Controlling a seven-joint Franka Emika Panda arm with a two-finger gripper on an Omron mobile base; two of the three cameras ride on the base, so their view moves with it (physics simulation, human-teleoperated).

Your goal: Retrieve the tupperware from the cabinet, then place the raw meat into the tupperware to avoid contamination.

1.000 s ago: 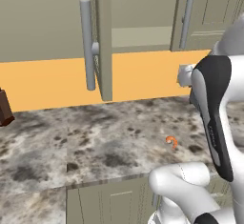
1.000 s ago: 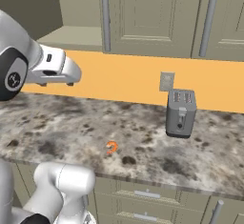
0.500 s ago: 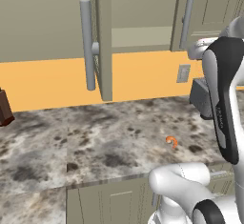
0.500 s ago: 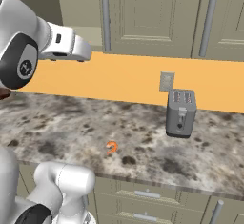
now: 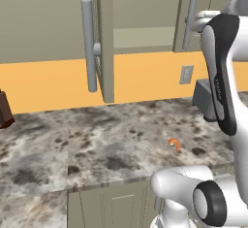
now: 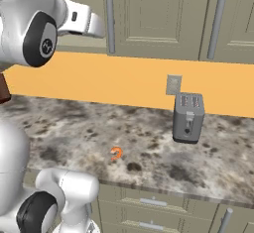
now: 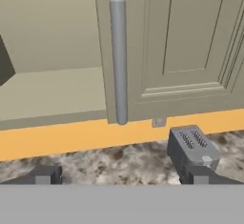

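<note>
The cabinet (image 5: 140, 8) hangs above the counter, its left door (image 5: 104, 38) swung open edge-on. In the hand view a bare shelf (image 7: 47, 92) shows inside, left of a closed door's grey bar handle (image 7: 118, 61). No tupperware is in view. The raw meat (image 5: 174, 144), a small orange curl, lies on the speckled counter (image 6: 116, 153). My gripper (image 7: 123, 176) is raised in front of the cabinet's lower edge, facing that handle. It stands open with nothing between its dark fingertips (image 7: 45, 175).
A grey toaster (image 6: 188, 117) stands on the counter at the right, under a wall outlet (image 6: 173, 84). A dark brown block (image 5: 4, 110) sits at the counter's far left. Another closed door with a bar handle (image 6: 216, 24) lies further right.
The arm has lifted the hand from the orange backsplash's height up to the cabinet doors. The jaws stayed open and the meat has not moved.
</note>
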